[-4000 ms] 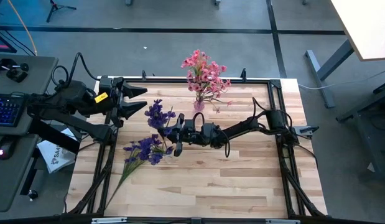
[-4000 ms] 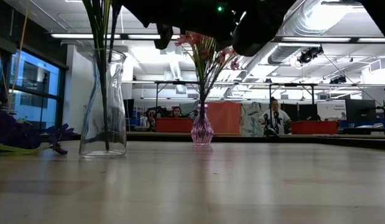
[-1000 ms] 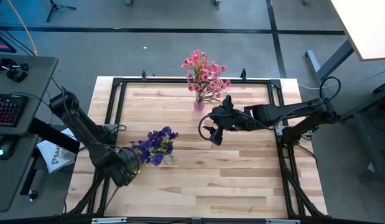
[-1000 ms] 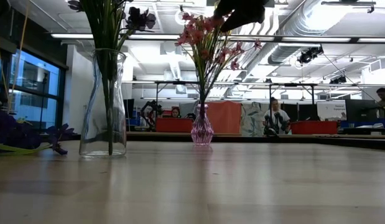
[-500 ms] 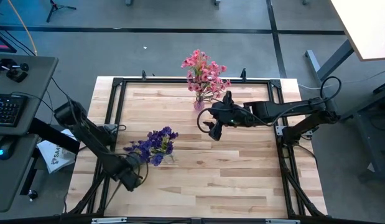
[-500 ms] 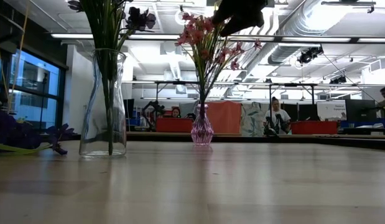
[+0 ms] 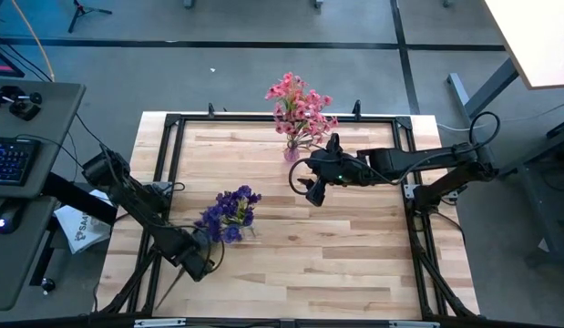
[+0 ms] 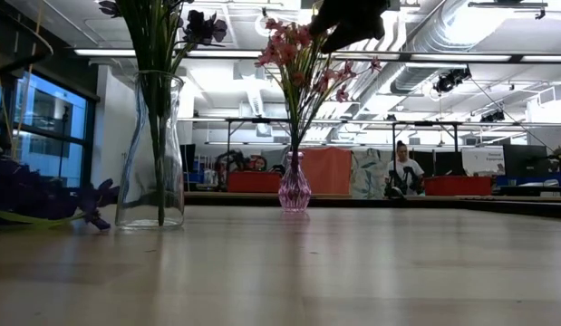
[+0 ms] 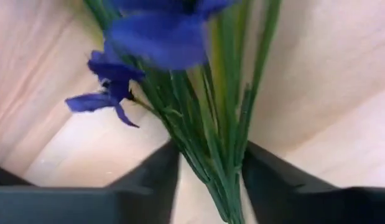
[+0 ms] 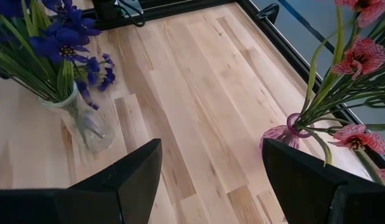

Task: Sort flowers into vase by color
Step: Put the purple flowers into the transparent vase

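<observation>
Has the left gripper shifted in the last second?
Yes. In the high view the left gripper has slid right along the table's near-left part, closer to the clear vase, and now straddles the purple flower stems lying there.

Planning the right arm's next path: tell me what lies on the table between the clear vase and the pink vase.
Nothing: in the right wrist view only bare wood lies between the clear vase and the pink vase.
</observation>
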Tool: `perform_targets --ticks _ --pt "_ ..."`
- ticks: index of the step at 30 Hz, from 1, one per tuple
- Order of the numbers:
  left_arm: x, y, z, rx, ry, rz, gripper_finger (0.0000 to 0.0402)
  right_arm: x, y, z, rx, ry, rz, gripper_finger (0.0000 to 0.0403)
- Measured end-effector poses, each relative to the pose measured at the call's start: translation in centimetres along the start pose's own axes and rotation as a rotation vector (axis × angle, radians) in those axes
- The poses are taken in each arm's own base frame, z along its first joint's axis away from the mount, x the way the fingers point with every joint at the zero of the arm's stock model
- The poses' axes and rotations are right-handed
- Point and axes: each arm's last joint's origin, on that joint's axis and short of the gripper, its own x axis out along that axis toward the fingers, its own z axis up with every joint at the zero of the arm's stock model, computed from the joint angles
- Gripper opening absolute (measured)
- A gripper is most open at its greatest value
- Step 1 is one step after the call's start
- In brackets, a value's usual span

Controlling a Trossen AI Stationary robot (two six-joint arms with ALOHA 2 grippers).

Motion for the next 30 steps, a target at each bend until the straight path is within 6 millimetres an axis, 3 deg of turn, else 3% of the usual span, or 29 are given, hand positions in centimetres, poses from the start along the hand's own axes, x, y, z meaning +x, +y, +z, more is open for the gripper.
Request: perform_targets --ticks 4,6,11,15,24,30 --pt "-0.2 0.1 -0.3 0.017 -0.025 0.000 0.0048 0.0 0.0 -0.1 -0.013 0.008 -0.001 0.0272" --pt "-0.7 0.3 -0.5 0.011 -0.044 -0.023 0.0014 0.0 0.0 -0.1 -0.018 0.011 -0.002 0.0272" --pt "-3.5 2.5 -0.9 -0.089 -0.092 -0.040 0.0016 0.0 0.0 -0.1 -0.023 0.012 -0.003 0.0272" --pt "-6.2 5.4 -0.6 -0.215 -0.218 -0.055 0.0004 0.0 0.0 -0.1 -0.035 0.012 -0.003 0.0272" --pt "-10.9 10.3 2.6 -0.434 -0.615 -0.257 0.0001 0.0 0.0 0.1 -0.022 -0.007 0.002 0.0272" --pt "-12.7 13.3 5.0 -0.550 -0.888 -0.213 0.0001 0.0 0.1 0.2 0.020 -0.022 0.006 0.0272"
